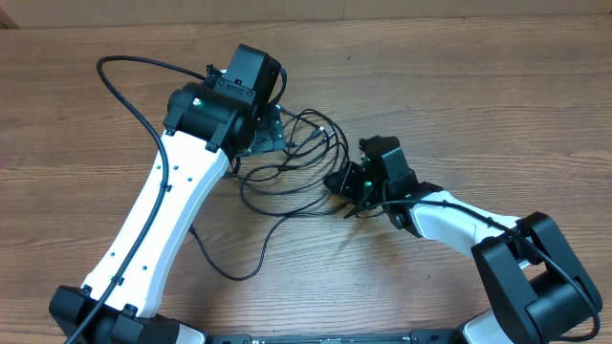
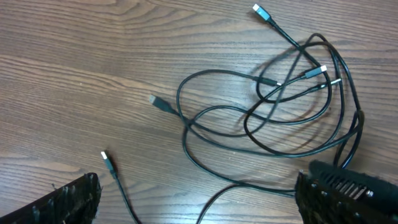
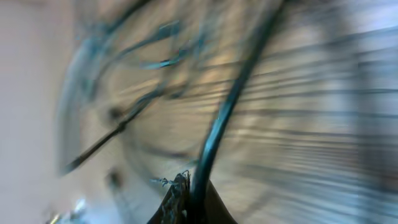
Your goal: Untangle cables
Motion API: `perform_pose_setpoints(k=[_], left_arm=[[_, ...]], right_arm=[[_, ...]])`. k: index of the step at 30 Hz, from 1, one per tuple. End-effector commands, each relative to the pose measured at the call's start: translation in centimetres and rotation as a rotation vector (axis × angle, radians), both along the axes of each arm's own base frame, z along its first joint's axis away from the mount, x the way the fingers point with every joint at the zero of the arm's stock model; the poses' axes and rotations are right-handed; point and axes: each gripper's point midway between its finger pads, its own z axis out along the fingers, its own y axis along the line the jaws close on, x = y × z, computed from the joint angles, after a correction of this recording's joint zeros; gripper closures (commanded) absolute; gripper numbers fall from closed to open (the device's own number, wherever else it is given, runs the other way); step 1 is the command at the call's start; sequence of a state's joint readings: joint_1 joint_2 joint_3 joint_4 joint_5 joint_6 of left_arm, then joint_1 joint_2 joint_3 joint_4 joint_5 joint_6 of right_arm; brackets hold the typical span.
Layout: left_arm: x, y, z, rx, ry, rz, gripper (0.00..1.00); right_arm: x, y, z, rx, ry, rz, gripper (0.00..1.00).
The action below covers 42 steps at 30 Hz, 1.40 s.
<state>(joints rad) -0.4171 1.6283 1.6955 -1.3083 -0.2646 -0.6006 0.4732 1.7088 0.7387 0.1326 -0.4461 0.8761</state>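
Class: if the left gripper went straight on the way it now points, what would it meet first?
Probably the cables lying on the table, in line with its open fingers; depth is unclear.

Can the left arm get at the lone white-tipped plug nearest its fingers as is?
Probably yes. The left gripper is open, and that plug lies on bare table, apart from the tangle, nothing over it. The right gripper is shut on a cable elsewhere.
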Motion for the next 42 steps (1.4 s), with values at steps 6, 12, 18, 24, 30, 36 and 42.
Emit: perform_pose_setpoints(k=[6,12,18,24,30,36,42], left_arm=[[0.0,-0.1,0.1,-0.011,-0.006,0.009,0.01],[0.0,-0.1,0.1,-0.011,-0.006,0.009,0.0],[0.0,-0.1,0.1,-0.011,-0.005,0.009,0.0],[0.0,-0.1,0.1,-0.011,-0.006,0.009,0.0],[0.0,-0.1,0.1,-0.011,-0.005,0.009,0.01],[0.0,-0.1,0.1,-0.011,-0.005,0.009,0.0],[0.0,-0.1,0.1,-0.011,-0.006,0.009,0.0]], right_arm=[[0.4,-0.2,14.0,0.352,-0.286,0.189,0.96],[-2.4,-2.9,29.3,0.508,-0.761,0.207,0.96],[-5.3,-6.9,39.0,0.626,-1.037,0.073,0.96],[-7.6,-9.5,45.0,0.752,-1.164,0.018,0.96],[-8.7,-11.8,50.5,0.896,-1.229,-0.099,0.96],[-9.7,-16.0,56.3,1.04,-1.347,-0.324,0.96],[-12.3,-18.7,60.6,1.126,-1.473,-0.417,0.96]])
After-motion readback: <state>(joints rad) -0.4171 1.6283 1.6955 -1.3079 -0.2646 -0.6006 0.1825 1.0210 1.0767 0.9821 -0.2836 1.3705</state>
